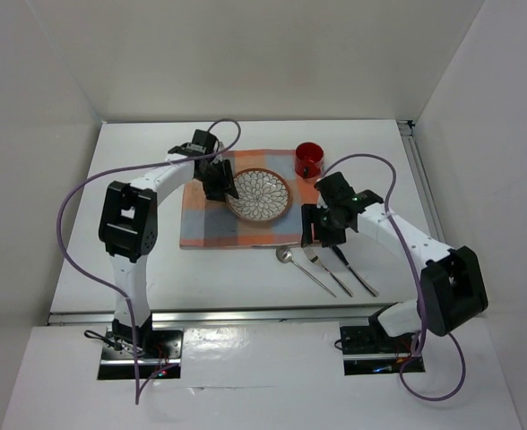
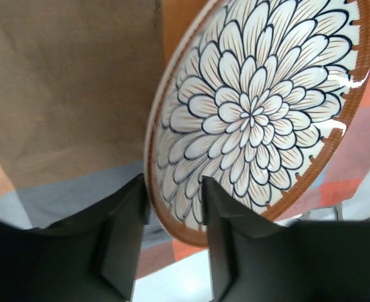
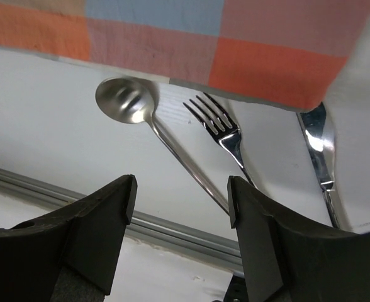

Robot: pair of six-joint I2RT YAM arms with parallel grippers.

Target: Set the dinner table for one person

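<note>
White counter (image 1: 237, 273) spreads beneath both grippers, a checked mat (image 1: 205, 224) at its middle — plate (image 2: 254, 113) on it. Left gripper (image 2: 172, 189) stands parted astride the plate's rim; right gripper (image 3: 182, 189) — spread — hangs over spoon (image 3: 125, 100) and fork (image 3: 219, 123).

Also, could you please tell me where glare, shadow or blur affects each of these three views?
Top external: even light, sharp. Left wrist: glare on the plate rim at upper right; the placemat on the left looks shadowed, dull brown. Right wrist: bright reflections on the spoon bowl and knife; the right pincer is a dark, featureless foreground.
</note>
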